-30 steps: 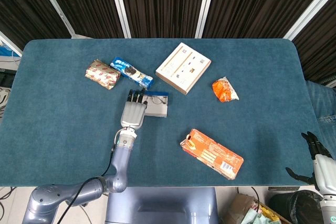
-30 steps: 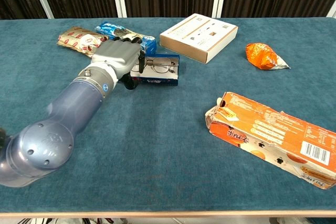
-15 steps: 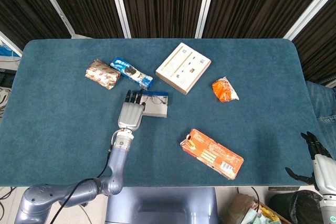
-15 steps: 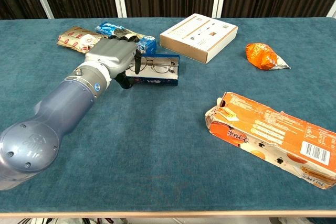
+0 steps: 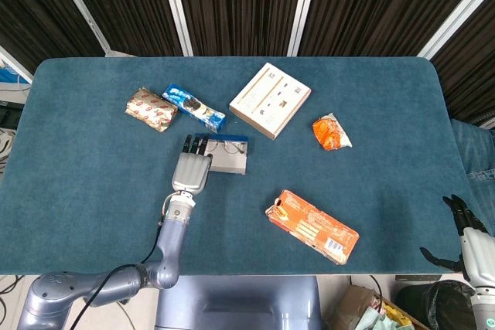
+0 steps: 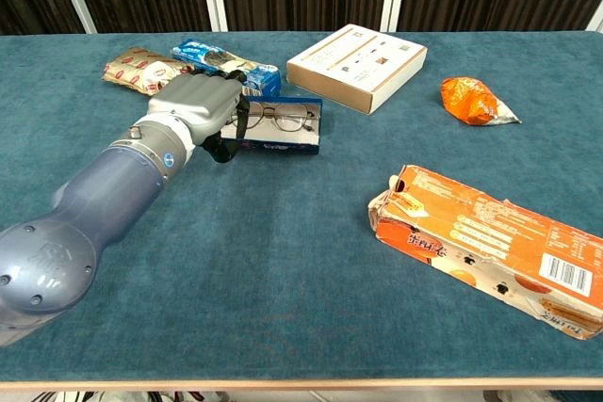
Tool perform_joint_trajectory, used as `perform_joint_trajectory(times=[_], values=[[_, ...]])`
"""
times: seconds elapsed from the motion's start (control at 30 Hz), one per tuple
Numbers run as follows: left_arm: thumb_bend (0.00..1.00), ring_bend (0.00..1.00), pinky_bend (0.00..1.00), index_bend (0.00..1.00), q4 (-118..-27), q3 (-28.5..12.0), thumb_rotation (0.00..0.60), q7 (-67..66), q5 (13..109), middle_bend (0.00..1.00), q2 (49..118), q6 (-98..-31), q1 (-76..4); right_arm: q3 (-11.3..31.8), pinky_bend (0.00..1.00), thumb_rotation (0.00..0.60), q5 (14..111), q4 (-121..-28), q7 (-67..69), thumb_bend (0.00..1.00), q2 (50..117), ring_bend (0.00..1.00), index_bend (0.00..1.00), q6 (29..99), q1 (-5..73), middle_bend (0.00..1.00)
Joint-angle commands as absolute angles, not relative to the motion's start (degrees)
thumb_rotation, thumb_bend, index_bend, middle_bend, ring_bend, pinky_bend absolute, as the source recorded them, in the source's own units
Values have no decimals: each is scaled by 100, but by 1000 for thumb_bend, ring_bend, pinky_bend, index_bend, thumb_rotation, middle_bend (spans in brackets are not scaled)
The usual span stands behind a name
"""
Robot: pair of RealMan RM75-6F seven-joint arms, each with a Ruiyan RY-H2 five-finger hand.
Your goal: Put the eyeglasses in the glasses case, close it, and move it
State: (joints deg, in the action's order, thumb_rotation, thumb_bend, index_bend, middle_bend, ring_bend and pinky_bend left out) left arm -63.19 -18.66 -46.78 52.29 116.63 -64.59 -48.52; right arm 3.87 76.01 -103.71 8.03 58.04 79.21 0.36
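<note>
Eyeglasses (image 6: 281, 119) in glasses case (image 6: 303, 141), left hand (image 6: 193, 110) fingers (image 6: 241, 118) just beside

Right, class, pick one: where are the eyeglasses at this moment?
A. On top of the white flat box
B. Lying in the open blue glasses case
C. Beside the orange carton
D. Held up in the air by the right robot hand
B. The chest view shows the eyeglasses lying inside the open blue glasses case, with the left robot hand at the case's left end.

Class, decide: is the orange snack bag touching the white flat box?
Apart. Head view shows bare blue table between the orange snack bag and the white flat box.
</note>
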Motion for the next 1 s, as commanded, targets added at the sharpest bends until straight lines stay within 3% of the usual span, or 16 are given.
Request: perform_joint_trajectory(times=[0.03, 0.4, 0.83, 1.0], values=[[469, 0, 0, 546, -6369, -1828, 600, -4729, 5244, 33, 11619, -6510, -4823, 390, 161, 600, 7572, -10402, 851, 259, 5785, 126, 93, 7891, 39, 46], [477, 0, 0, 566, -6523, -1784, 600, -4639, 5284, 43, 11541, -6568, -4750, 404, 161, 600, 7583, -10383, 833, 259, 5784, 125, 96, 7939, 31, 51], [477, 0, 0, 566, -8148, -1475, 600, -5186, 5009, 44, 10604, -6958, -4251, 411, 161, 600, 7600, -10362, 793, 260, 5810, 126, 96, 7960, 38, 51], [477, 0, 0, 566, -8668, -1543, 600, -5272, 4777, 44, 10360, -6955, -4227, 411, 161, 600, 7596, -10362, 764, 259, 5820, 126, 96, 7975, 33, 51]])
